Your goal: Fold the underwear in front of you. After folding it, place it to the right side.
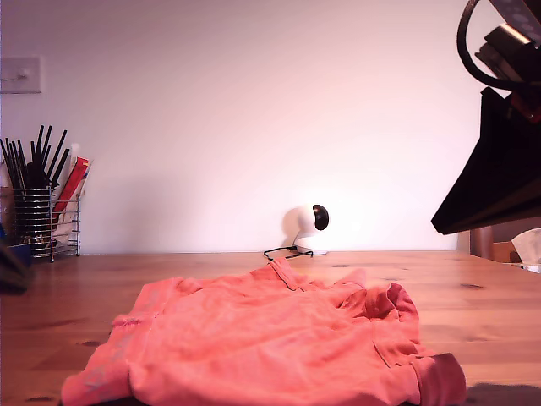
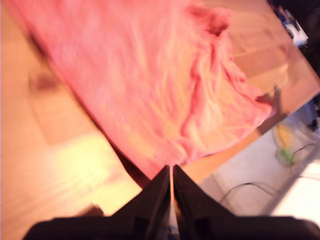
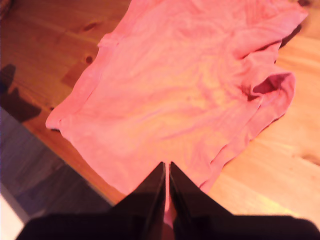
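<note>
- The underwear (image 1: 270, 347) is lying spread and rumpled on the wooden bench (image 1: 473, 296), in front of the small white camera (image 1: 308, 228) standing by the wall; it is not yet folded.
- My first gripper (image 2: 171, 180) is hanging above the garment's near hem with its fingers pressed together, holding nothing.
- My second gripper (image 3: 167, 175) is hovering over another edge of the cloth, fingers likewise closed and empty.
- The fabric is looking thin, soft and light: it is bunching into ridges and a leg opening is curling open on the side farther from the wire utensil basket (image 1: 46, 211).
- I am judging that it will sag and drape when lifted, and slide easily on the smooth wood, so a single pinch would let it droop.
- The best holds seem to be the thicker hemmed edges and corners, one for each gripper, so the fold carries over evenly.
</note>
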Tool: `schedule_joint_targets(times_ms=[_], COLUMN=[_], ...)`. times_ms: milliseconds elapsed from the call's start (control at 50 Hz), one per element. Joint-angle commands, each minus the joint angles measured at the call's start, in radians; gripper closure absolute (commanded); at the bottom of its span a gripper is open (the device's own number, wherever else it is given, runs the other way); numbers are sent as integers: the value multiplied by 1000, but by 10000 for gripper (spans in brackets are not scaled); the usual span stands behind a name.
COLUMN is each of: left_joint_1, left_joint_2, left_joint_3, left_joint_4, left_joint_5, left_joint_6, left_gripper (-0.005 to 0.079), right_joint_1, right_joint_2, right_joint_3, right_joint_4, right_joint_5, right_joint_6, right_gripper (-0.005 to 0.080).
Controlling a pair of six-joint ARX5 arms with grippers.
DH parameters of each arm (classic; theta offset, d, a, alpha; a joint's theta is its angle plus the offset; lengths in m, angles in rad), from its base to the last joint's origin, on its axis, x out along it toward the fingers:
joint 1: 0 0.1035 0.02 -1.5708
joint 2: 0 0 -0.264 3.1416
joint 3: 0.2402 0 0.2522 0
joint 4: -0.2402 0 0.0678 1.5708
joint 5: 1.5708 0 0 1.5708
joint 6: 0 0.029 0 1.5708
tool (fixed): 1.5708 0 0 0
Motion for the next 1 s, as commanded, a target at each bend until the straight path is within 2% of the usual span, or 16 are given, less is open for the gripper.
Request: schedule_joint_targets(times_ms=[0, 60, 140, 200, 320, 560, 980], left_joint_1=[2, 2, 2, 2, 2, 1, -55], left_joint_2=[3, 4, 14, 35, 107, 273, 510], left_joint_3=[-18, -18, -18, -18, -18, -17, -6], left_joint_4=[2, 1, -5, -12, -3, 129, 310], left_joint_5=[10, 10, 8, 1, -3, 1, 9], left_joint_6=[-63, -144, -205, -247, -285, -375, -418], left_gripper=[704, 563, 311, 237, 237, 237, 241], right_joint_1=[-3, -3, -3, -3, -3, -3, -3], right_joint_2=[0, 0, 0, 0, 0, 0, 0], right_joint_3=[-14, -14, -14, -14, -14, -14, -14], right_joint_4=[13, 14, 18, 27, 50, 58, 66], right_joint_5=[-5, -5, -5, -5, -5, -4, -4], right_joint_6=[3, 3, 0, -1, -2, -9, -8], right_gripper=[763, 763, 763, 763, 763, 763, 763])
